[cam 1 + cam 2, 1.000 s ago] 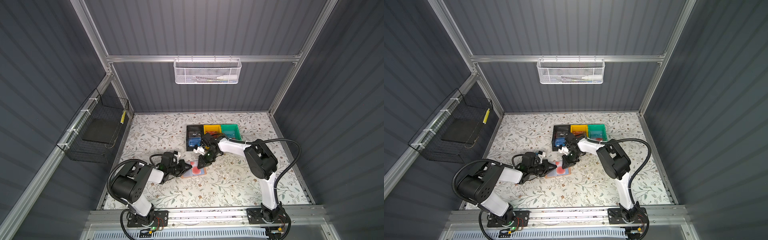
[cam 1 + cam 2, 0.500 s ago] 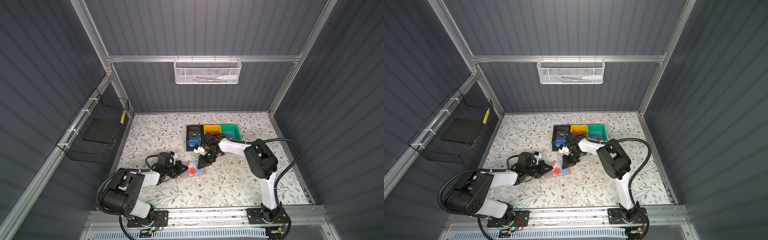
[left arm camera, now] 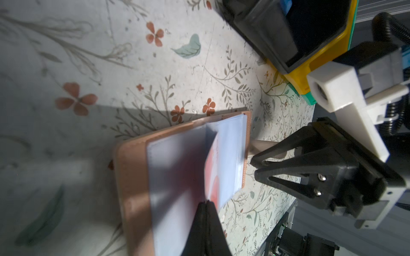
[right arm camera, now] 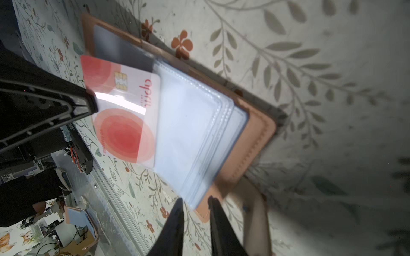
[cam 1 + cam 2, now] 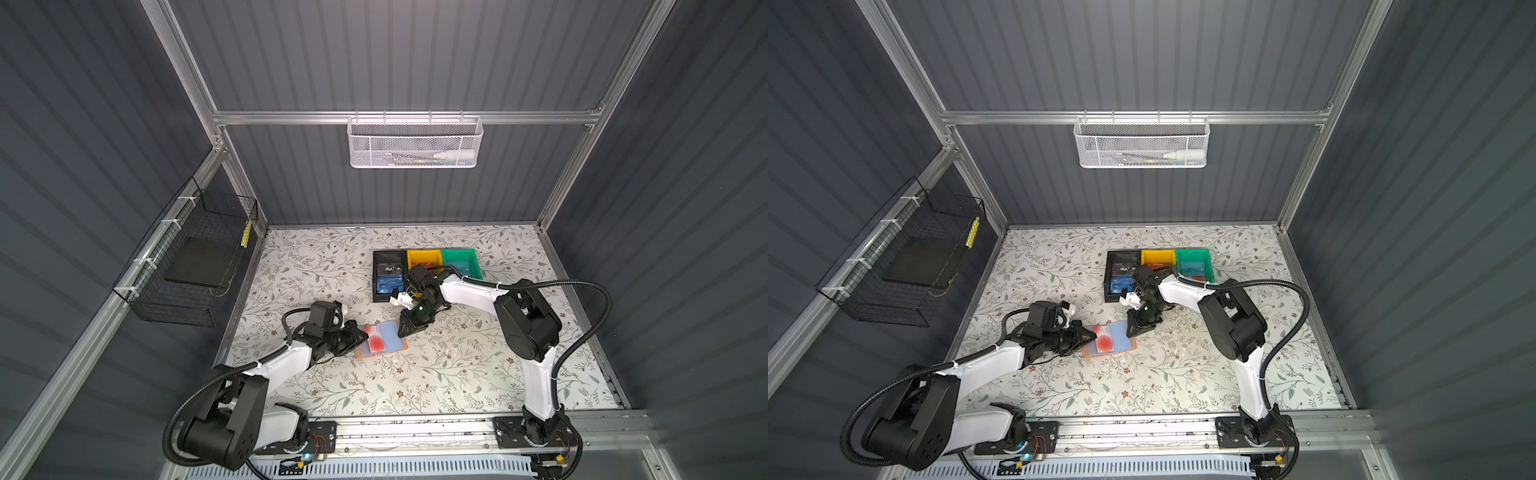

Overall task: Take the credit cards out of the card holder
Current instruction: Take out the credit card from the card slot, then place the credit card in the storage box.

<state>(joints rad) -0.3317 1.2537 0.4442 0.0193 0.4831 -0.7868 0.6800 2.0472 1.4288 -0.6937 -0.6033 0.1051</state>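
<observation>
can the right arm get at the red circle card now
Probably not: the left gripper is shut on the exposed end of the card, and the right gripper sits across the card holder from it.

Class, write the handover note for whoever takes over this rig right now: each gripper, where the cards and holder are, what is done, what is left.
Left gripper: shut on the pale card with red circles, partly out of the sleeves.
Right gripper: jaws narrowly open, tips straddling a corner of the card holder.
Holder: open, flat on the table.
Done: cards show in the black bin, yellow bin and green bin.
Left: pull this card clear; the other sleeves look empty, but check.
</observation>
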